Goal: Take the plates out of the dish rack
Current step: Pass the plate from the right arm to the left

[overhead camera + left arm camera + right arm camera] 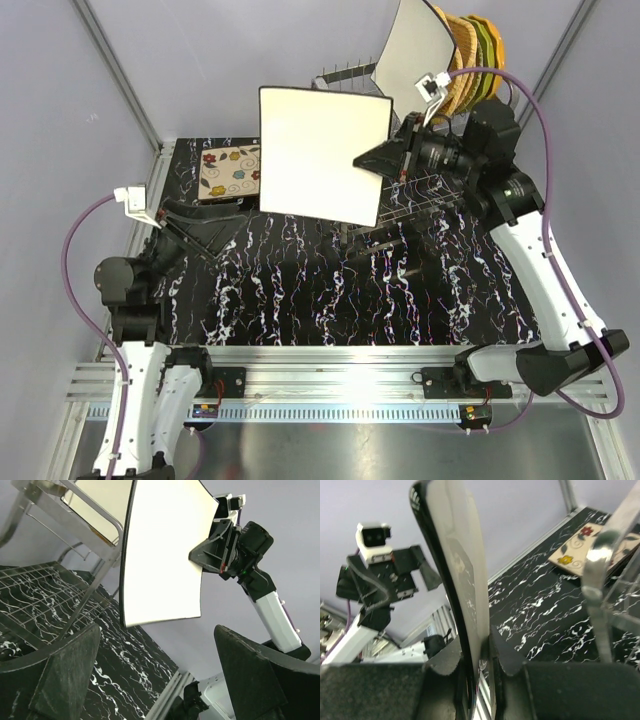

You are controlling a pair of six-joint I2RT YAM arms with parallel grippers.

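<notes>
Marbled table, flowered plate, dish rack

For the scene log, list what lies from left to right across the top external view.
flower-patterned plate lying flat → square cream plate held up → right gripper on its right edge → upright cream plate → orange-tan and green plates

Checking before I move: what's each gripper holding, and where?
The right gripper pinches the plain cream square plate at its edge; the left gripper is open and empty.
</notes>
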